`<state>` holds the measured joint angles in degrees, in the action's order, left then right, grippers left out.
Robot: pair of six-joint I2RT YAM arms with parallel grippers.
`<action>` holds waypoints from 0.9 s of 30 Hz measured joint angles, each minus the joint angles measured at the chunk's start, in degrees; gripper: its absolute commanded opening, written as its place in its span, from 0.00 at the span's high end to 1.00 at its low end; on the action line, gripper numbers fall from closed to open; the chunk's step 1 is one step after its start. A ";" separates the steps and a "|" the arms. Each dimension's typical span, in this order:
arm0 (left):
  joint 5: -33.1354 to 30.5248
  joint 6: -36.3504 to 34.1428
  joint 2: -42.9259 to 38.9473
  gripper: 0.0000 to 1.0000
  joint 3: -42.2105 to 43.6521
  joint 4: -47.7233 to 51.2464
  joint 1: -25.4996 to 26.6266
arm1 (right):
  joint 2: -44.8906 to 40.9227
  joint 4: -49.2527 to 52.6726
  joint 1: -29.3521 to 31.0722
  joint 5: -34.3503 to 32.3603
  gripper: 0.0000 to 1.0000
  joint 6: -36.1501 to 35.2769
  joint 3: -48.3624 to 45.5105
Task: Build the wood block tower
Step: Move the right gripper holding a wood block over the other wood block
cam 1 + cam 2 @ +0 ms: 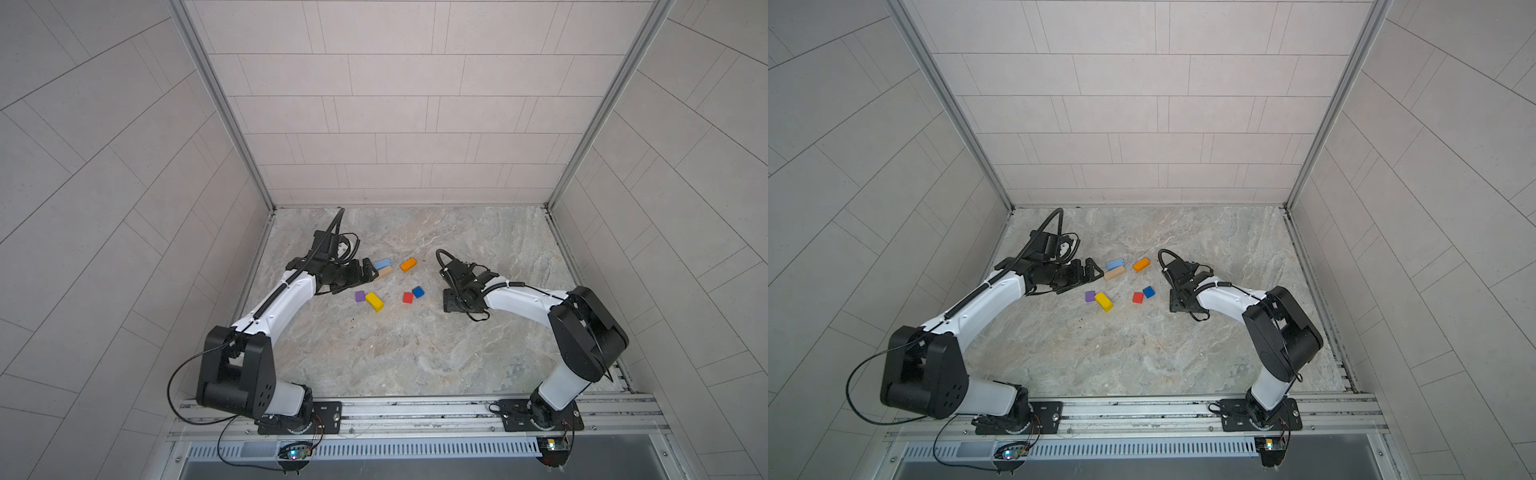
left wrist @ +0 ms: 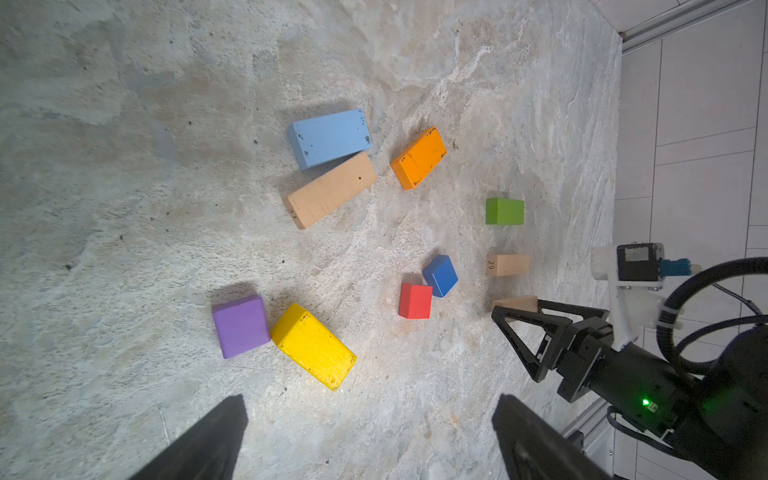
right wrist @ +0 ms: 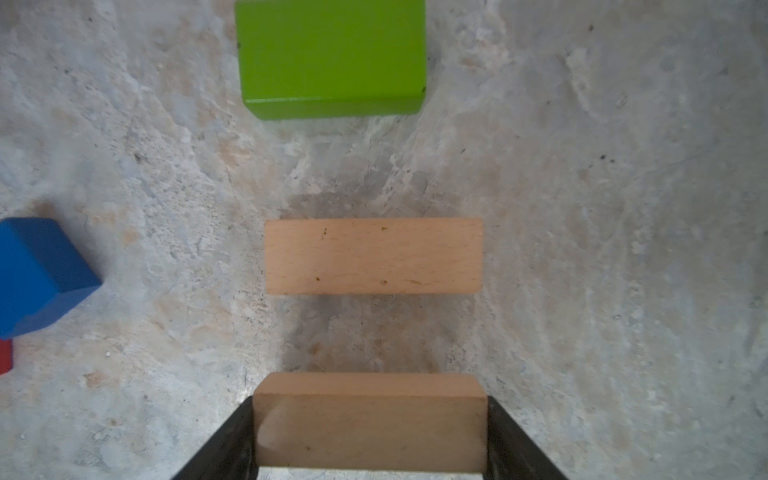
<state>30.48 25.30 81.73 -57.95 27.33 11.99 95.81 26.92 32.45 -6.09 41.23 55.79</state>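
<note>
The wood blocks lie loose on the marble table (image 1: pixel 407 353); no tower shows in any view. My right gripper (image 3: pixel 370 432) is shut on a tan bar (image 3: pixel 370 415), gripped at its two ends and held low over the table. Beyond it lie a second tan bar (image 3: pixel 374 256) and a green brick (image 3: pixel 332 54). My left gripper (image 2: pixel 370 407) is open and empty, hovering beside the light-blue brick (image 1: pixel 381 262) and a third tan bar (image 1: pixel 385 272). The orange brick (image 1: pixel 408 264), purple cube (image 1: pixel 360 296), yellow brick (image 1: pixel 374 301), red cube (image 1: pixel 408 297) and blue cube (image 1: pixel 418 292) are scattered between the arms.
Tiled walls enclose the table at the back and both sides. An aluminium rail (image 1: pixel 415 409) with both arm bases runs along the front edge. In both top views the right arm's wrist hides the green brick and two tan bars.
</note>
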 measured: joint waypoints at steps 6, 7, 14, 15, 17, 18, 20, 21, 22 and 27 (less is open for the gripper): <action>0.00 0.00 0.17 0.00 0.00 0.00 0.00 | 1.97 -2.16 -1.01 0.94 0.42 0.61 0.00; 0.00 -0.02 0.17 0.00 0.00 0.00 0.00 | 2.05 -2.45 -1.03 1.01 0.42 0.68 0.00; -0.02 -0.02 0.17 0.00 0.00 0.00 0.00 | 2.84 -4.07 -1.33 1.14 0.42 1.07 0.20; -0.02 -0.02 0.17 0.00 0.00 0.00 0.00 | 2.91 -4.28 -1.38 1.11 0.42 1.07 0.22; -0.02 -0.02 0.17 0.00 0.00 0.00 0.00 | 3.02 -4.66 -1.40 1.11 0.42 1.07 0.22; -0.02 -0.02 0.17 0.00 0.00 0.00 0.00 | 3.08 -4.74 -1.40 1.11 0.42 1.07 0.22; -0.02 -0.02 0.17 0.00 0.00 0.00 0.00 | 3.13 -4.96 -1.51 1.16 0.42 1.07 0.24; -0.02 -0.02 0.17 0.00 0.00 0.00 0.00 | 3.15 -5.07 -1.55 1.18 0.42 1.07 0.24; -0.02 -0.02 0.17 0.00 0.00 0.00 0.00 | 3.17 -5.14 -1.62 1.27 0.42 1.07 0.24; -0.02 -0.02 0.17 0.00 0.00 0.00 0.00 | 3.23 -5.60 -1.99 1.44 0.42 1.03 0.24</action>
<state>30.46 25.28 81.91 -57.95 27.33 11.99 99.04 21.32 30.46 -4.64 42.26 56.03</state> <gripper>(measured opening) 0.996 0.737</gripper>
